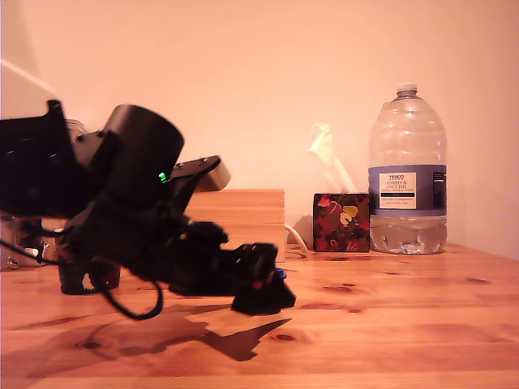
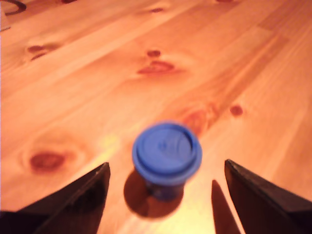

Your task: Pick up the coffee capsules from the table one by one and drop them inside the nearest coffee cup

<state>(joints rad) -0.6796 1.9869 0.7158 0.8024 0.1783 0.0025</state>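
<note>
Fingers of the end effector stand apart, flanking a dark-blue coffee capsule upright on the pine surface, wide rim uppermost. Far back on the exterior view's right, a water bottle is labelled "TESCO ASHBECK ENGLISH".

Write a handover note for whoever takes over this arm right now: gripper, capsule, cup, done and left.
Gripper: open, low over the table, fingers either side of the blue capsule, not touching.
Capsule: upright on the table, wide end up.
Cup: probably the dark shape behind the arm, exterior view's left; inside unseen.
Done: gripper lined up on capsule.
Left: close, lift, carry to cup, drop.
</note>
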